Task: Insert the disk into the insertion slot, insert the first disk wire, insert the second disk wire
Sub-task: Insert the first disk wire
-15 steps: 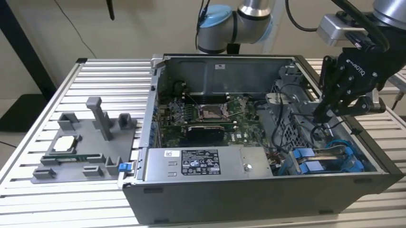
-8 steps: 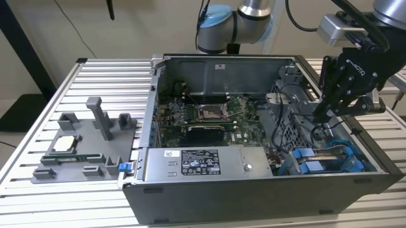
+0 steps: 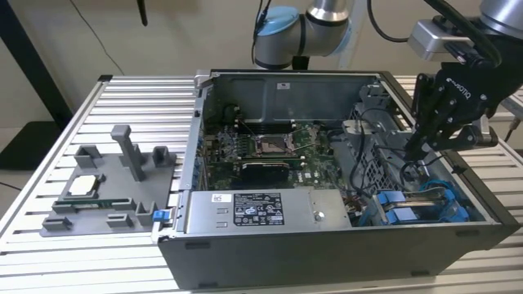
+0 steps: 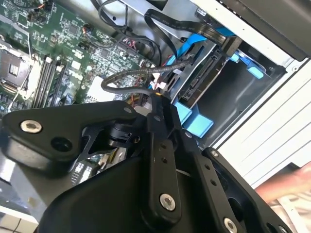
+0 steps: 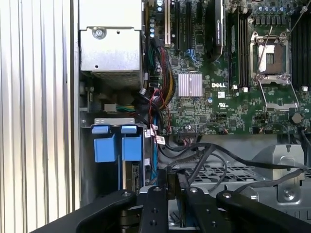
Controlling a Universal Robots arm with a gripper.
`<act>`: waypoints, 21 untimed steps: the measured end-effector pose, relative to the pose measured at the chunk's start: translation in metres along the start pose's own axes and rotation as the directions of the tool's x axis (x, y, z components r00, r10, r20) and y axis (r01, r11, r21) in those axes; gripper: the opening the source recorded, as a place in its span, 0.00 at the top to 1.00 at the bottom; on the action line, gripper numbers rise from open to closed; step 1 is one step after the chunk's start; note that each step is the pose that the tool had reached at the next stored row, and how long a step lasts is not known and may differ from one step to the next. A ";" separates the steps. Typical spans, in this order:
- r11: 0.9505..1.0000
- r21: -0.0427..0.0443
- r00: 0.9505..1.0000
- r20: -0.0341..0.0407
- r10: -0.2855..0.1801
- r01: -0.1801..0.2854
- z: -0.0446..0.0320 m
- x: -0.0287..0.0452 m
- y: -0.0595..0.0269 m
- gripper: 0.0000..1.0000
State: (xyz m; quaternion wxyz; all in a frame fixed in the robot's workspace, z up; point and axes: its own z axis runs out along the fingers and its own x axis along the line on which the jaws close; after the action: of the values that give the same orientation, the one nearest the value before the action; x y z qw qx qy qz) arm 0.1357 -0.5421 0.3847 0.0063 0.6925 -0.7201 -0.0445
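One thin disk wire (image 4: 121,77) pinched in my closed gripper (image 4: 157,99) — floppy and light, I reckon — best gripped at its stiff plug.

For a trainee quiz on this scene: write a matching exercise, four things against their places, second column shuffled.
1 gripper
2 processor chip
3 power supply
4 insertion slot

A on the grey tray outside the case
B against the case wall nearest the exterior camera, white sticker on top
C case corner at the exterior view's right, blue plastic
D lowered into the case from above

Pairs: 1-D; 2-A; 3-B; 4-C
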 end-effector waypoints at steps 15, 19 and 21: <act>0.999 0.043 0.997 -0.083 0.006 -0.003 0.0065 0.0023 -0.0005 1.00; 0.998 0.055 0.997 -0.081 0.007 -0.002 0.0108 0.0069 -0.0010 1.00; 0.998 0.060 0.997 -0.079 0.006 -0.002 0.0128 0.0093 -0.0013 1.00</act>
State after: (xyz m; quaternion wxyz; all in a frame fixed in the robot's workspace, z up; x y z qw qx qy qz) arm 0.1357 -0.5508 0.3714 0.0142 0.6921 -0.7217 0.0048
